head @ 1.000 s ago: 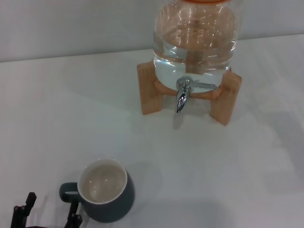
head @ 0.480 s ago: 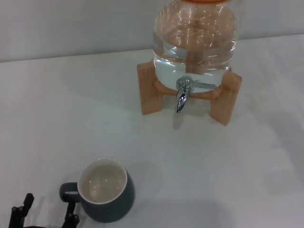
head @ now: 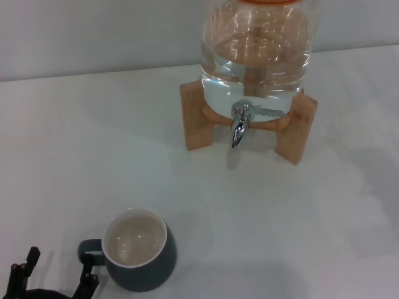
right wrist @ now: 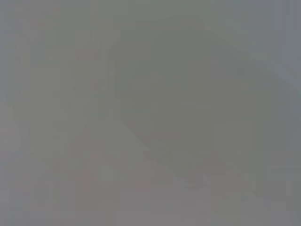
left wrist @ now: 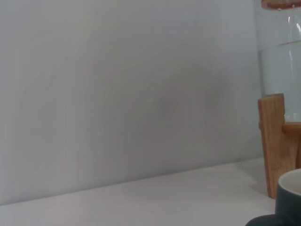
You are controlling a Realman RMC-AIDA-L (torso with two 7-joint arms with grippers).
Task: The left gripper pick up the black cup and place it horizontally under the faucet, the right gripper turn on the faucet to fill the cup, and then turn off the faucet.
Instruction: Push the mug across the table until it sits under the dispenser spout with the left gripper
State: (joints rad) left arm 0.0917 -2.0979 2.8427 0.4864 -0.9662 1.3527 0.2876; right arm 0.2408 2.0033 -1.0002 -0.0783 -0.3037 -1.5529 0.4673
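Observation:
The black cup [head: 138,250] stands upright on the white table, near the front left, with its handle [head: 89,249] pointing left. It also shows at the edge of the left wrist view [left wrist: 289,197]. My left gripper [head: 55,277] is open at the bottom edge of the head view. One fingertip [head: 87,277] is just in front of the handle and the other [head: 25,261] is farther left, and it holds nothing. The chrome faucet [head: 240,124] sticks out of the clear jar [head: 255,50], well behind the cup, with nothing under its spout. My right gripper is out of view.
The jar holds water and rests on a wooden stand [head: 196,115], which also shows in the left wrist view [left wrist: 271,141]. The white table [head: 280,218] runs back to a grey wall. The right wrist view shows only blank grey.
My left gripper's fingers have shifted slightly to the left near the bottom edge. The cup and the faucet have not moved.

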